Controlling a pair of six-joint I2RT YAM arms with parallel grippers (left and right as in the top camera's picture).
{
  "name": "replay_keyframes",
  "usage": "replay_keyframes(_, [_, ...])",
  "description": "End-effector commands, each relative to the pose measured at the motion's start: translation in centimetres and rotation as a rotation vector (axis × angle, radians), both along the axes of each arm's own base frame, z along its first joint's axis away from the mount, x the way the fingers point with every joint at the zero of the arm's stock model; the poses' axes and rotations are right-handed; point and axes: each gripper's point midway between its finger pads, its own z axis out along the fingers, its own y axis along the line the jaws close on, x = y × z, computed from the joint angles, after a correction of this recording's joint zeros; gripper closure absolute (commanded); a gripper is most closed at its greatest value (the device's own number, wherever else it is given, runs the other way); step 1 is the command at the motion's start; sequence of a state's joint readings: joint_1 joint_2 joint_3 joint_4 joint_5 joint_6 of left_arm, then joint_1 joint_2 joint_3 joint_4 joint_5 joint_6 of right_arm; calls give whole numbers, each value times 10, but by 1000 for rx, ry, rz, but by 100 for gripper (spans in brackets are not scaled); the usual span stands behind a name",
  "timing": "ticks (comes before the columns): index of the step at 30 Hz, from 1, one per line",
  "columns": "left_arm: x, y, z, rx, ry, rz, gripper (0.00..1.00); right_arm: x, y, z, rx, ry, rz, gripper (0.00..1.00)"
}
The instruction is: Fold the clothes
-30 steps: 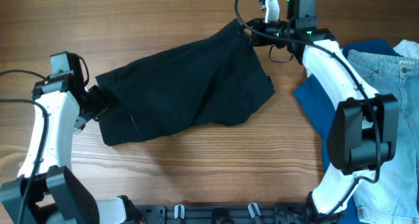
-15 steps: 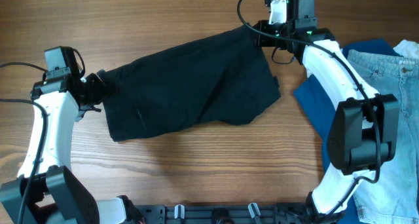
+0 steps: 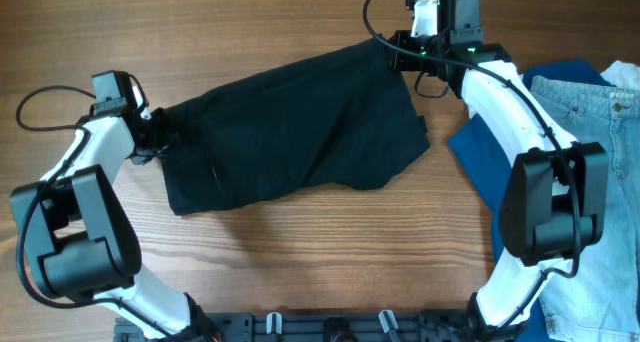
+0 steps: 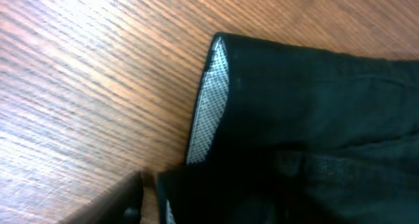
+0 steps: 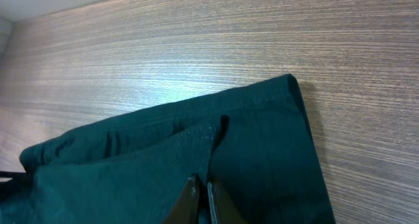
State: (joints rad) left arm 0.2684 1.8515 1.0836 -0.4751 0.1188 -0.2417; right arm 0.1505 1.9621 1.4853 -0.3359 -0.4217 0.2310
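Wide surface (image 3: 300, 272) is seen before and behind the black shorts (image 3: 300, 132), which are stretched across its middle. The waist edge is being closed on by the left end effector (image 3: 155, 134), and the far corner is pinched by the right end effector (image 5: 200, 196). The white lining (image 4: 209, 106) is exposed.

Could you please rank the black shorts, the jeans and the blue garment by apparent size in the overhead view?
1. shorts
2. jeans, cut off by the frame
3. blue garment, mostly covered
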Motion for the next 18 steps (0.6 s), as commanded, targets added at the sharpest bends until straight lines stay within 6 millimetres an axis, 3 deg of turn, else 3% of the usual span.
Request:
replay_keyframes(1, [2, -13, -2, -72, -20, -47, 76, 1, -1, -5, 4, 9, -7, 96])
replay_keyframes(3, [3, -15, 0, -82, -26, -51, 96, 1, -1, -5, 4, 9, -7, 96])
replay_keyframes(5, [6, -14, 10, -80, -43, -52, 96, 1, -1, -5, 4, 10, -7, 96])
replay_keyframes(10, [26, -9, 77, -39, -168, -58, 96, 8, -1, 1, 4, -30, -14, 96])
replay_keyframes(14, [42, -2, 86, -5, -243, -56, 96, 23, -4, 9, 12, -85, -59, 96])
replay_keyframes(17, [47, 6, 87, 34, -258, -37, 96, 26, -3, -1, 30, -67, -73, 96])
replay_keyframes(18, [47, 7, 86, 36, -254, -35, 90, 26, -3, -6, 35, -51, -78, 92])
